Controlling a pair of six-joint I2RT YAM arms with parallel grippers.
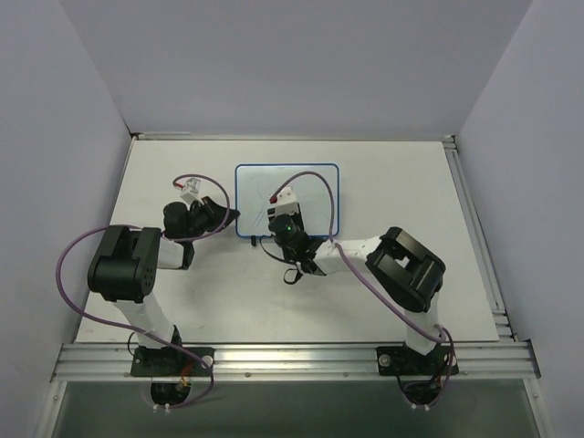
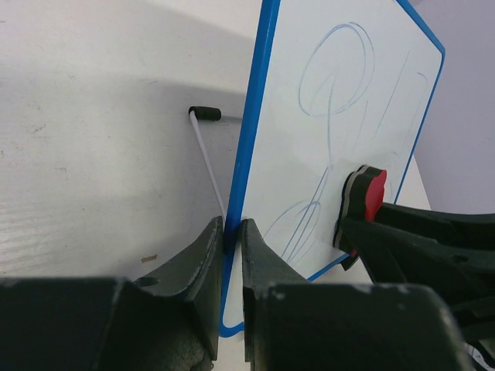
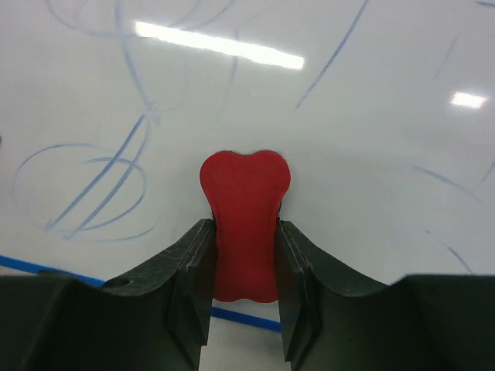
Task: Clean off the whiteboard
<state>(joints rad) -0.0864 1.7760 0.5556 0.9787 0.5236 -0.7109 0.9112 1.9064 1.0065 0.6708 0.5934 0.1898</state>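
Whiteboard (image 1: 254, 196): lies on the table (image 1: 411, 182) in the upper middle of the top view, just ahead of both arms.
Long axis: runs left to right across the top view, with the short sides facing the frame's left and right edges. In the left wrist view the blue rim (image 2: 251, 139) climbs almost straight up from bottom centre to the top edge.
Surface: white, with faint blue scribbles (image 3: 93, 185) looping over it, heaviest at the left of the right wrist view.
Foot (image 2: 205, 114): a small black tip on a thin white leg shows beside the rim at centre left of the left wrist view.
Left gripper (image 2: 232, 232): the jaws are nearly together, pinching the board's rim between them at the board's left side, one finger on each face.
Right gripper (image 3: 245, 232): the jaws are clamped tight on a red eraser (image 3: 245, 185), which stands between the fingers at the centre of the right wrist view.
Eraser against board: the eraser's head is over the white surface, just inside the blue rim that crosses the bottom of the right wrist view. In the left wrist view its pad meets the board's face.
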